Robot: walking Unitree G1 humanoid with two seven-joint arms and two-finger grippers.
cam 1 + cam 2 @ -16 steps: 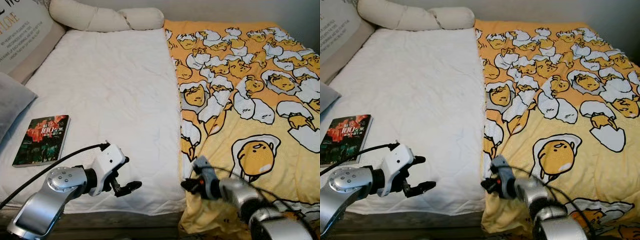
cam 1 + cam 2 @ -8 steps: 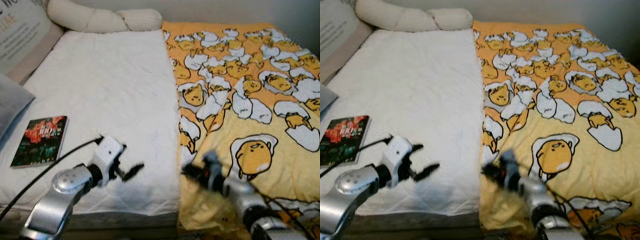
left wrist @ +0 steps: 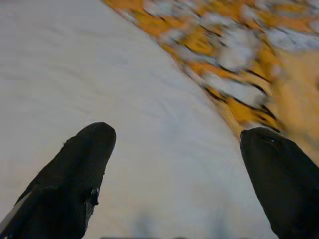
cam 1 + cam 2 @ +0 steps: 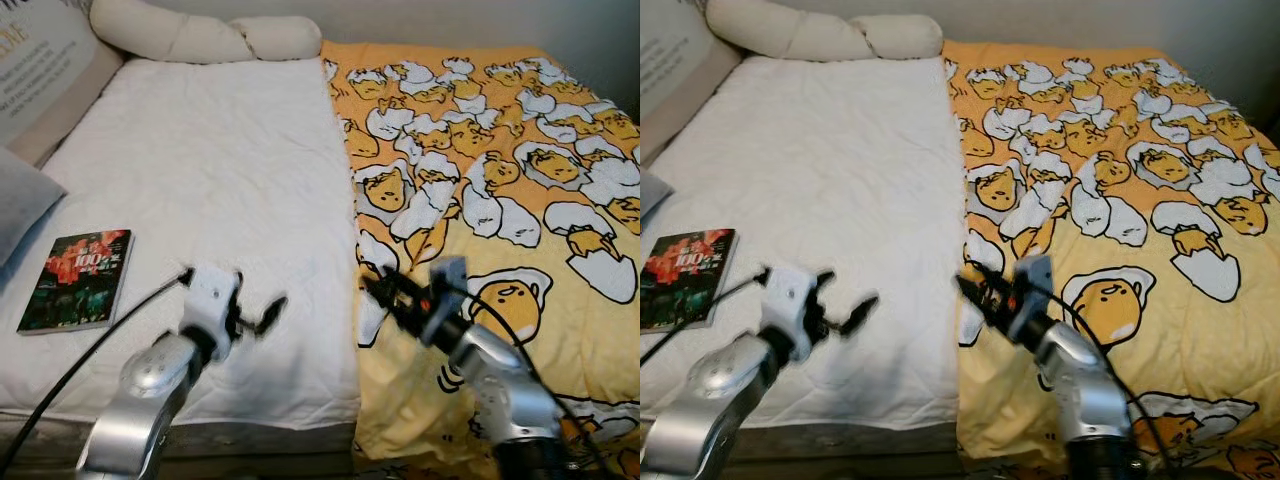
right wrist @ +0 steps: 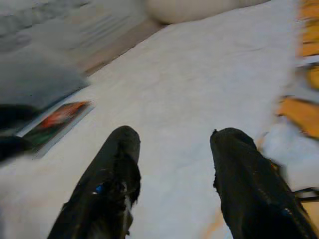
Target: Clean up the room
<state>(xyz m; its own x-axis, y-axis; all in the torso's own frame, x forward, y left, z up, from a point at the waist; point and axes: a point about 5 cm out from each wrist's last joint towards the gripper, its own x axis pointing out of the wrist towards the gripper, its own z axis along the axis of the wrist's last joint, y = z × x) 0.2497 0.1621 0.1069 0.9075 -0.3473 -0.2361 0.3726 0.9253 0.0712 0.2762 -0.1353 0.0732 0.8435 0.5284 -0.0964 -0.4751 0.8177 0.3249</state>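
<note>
Both grippers hover over the near half of a bed, fingers spread and holding nothing

The left gripper (image 4: 262,318) is above the white sheet (image 4: 220,170) near the bed's front edge, its fingers wide apart in the left wrist view. The right gripper (image 4: 385,292) is at the inner edge of the orange egg-character blanket (image 4: 500,200), where the blanket meets the sheet, its fingers (image 5: 117,164) also parted with only sheet between them. A book (image 4: 78,278) with a dark, white-lettered cover lies flat on the sheet near the bed's left side, well apart from both grippers. A grey pillow (image 4: 22,200) lies beside it, and a cream bolster (image 4: 200,38) runs along the head of the bed
</note>
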